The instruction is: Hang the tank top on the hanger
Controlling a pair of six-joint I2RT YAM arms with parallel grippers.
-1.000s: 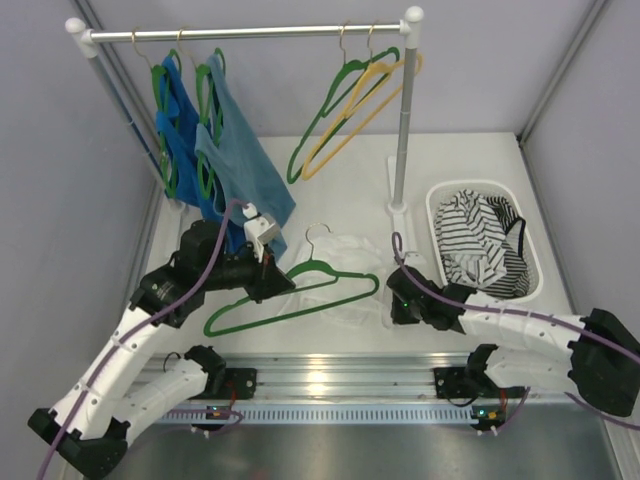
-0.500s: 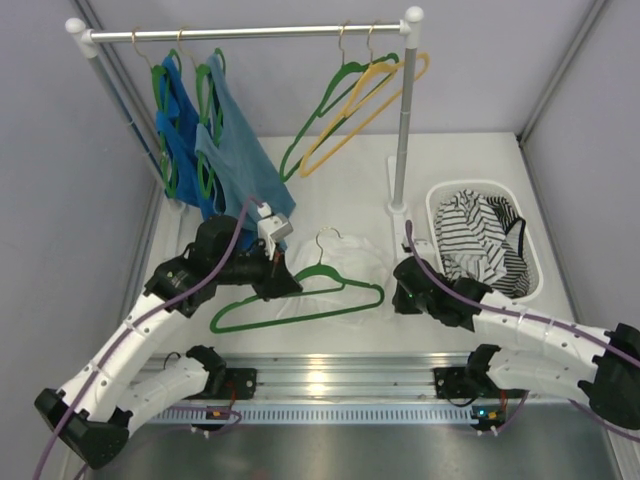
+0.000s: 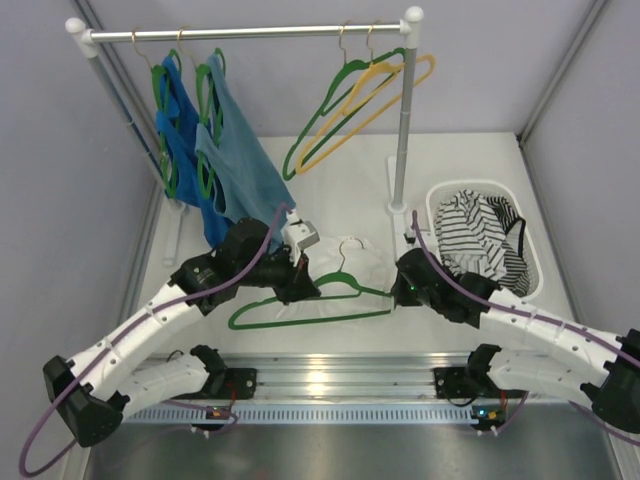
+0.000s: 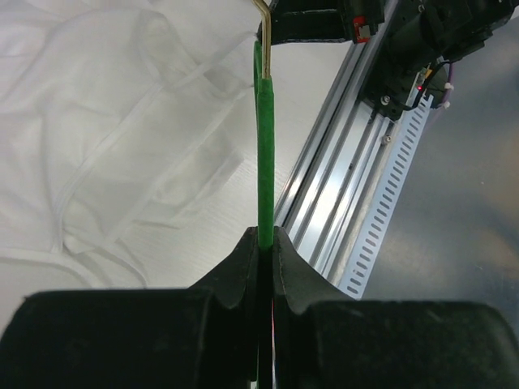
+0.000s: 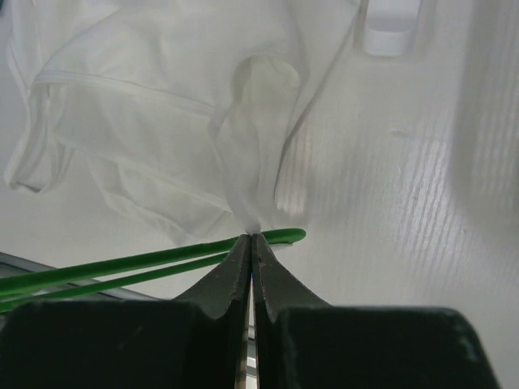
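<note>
Our left gripper [image 4: 265, 237] is squeezed tight on the green hanger [image 4: 264, 138], near its metal hook [image 4: 265, 49]. Our right gripper [image 5: 251, 237] is pressed together on a thin bit of the white tank top [image 5: 154, 97], which looks like a strap. The top lies crumpled on the table [image 5: 389, 186], between our two arms, and the hanger's end is just beside the pinched strap. We think the job now is to get that end inside the strap. To do it well, we should lift the strap a little so it makes a hole, hold the hanger flat and steady, and slide the end through slowly. We should not pull hard, because the cloth is thin and could slip out or bunch up.
</note>
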